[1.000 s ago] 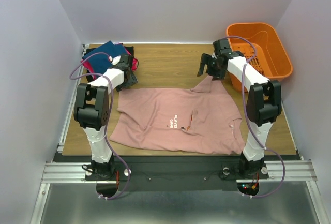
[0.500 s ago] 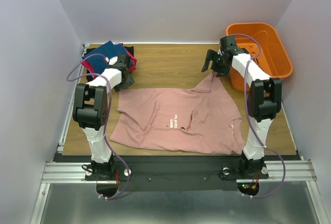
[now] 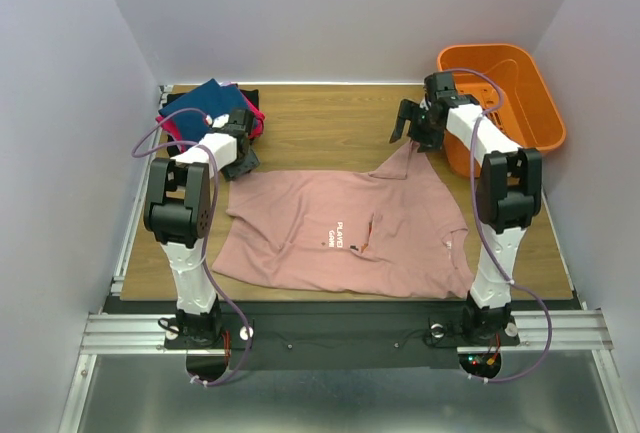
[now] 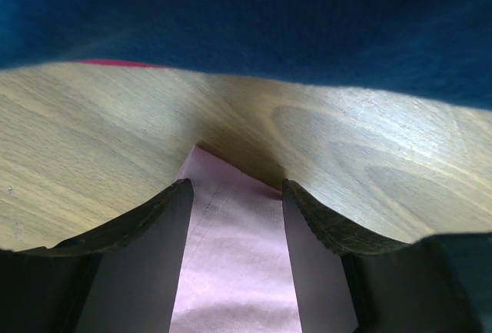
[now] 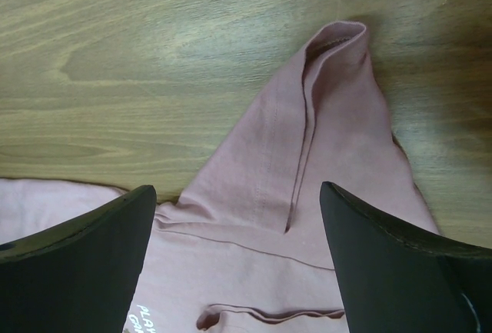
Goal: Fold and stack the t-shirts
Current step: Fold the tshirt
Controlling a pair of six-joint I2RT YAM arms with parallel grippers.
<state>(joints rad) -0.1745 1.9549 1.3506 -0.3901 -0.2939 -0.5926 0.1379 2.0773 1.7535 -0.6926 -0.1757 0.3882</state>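
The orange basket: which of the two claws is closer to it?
The right gripper; it hovers just left of the orange basket, over a sleeve of the pink t-shirt. The left gripper is across the table, beside the folded stack.

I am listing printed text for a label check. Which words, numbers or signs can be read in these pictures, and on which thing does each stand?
"PLAYER" above "GAME": white, sideways in the top view, on the dusty-pink t-shirt; the second word is small, so less sure.
"PLA": the same print, cut off in the right wrist view.
Small dark print beside the words: too small to read.
Orange basket, navy-blue t-shirt: no text seen.
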